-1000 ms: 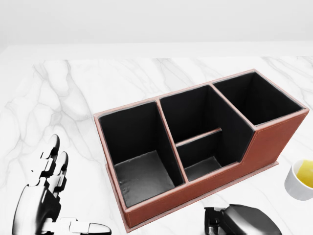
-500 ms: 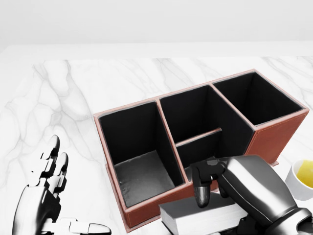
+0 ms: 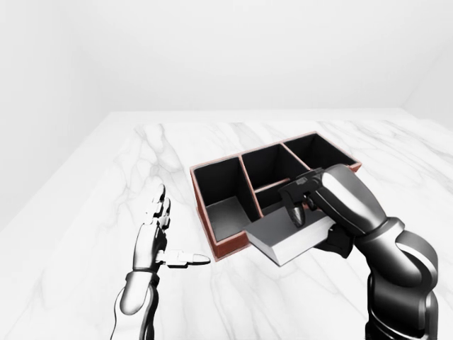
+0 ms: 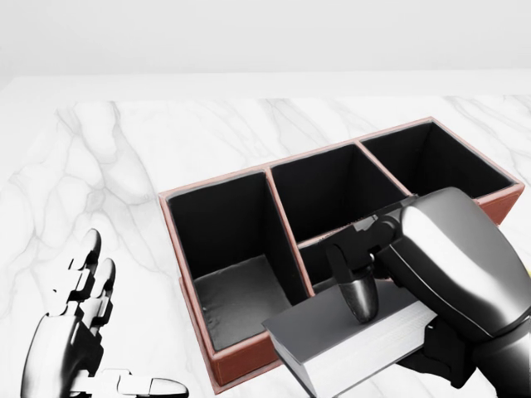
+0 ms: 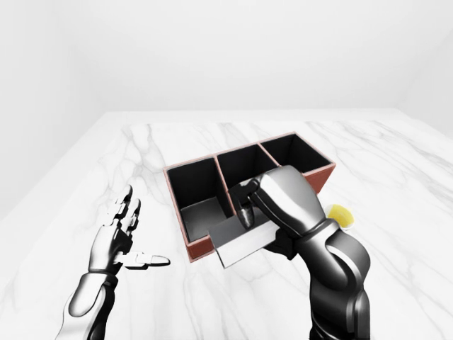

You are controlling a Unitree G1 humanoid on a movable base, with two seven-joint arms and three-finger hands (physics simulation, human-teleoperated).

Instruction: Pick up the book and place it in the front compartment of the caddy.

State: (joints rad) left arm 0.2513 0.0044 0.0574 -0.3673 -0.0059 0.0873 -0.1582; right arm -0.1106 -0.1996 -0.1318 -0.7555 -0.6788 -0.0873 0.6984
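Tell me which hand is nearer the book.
Right. The right hand grips the book, fingers over its cover, above the caddy's near wall. The left hand stands open, well off to the view's left.

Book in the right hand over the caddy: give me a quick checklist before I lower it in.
1. Grip: right hand closed round the book, fingers over the cover. Ok.
2. Book off the marble table: ok.
3. Book orientation: flat and tilted, not upright for a slot. Not ok.
4. Alignment: book overlaps the caddy near rim, not centred over a compartment. Not ok.
5. Compartments look empty: ok.
6. Left hand open, clear of the caddy: ok.
7. Yellow-filled cup beside the caddy: clearance cannot tell.
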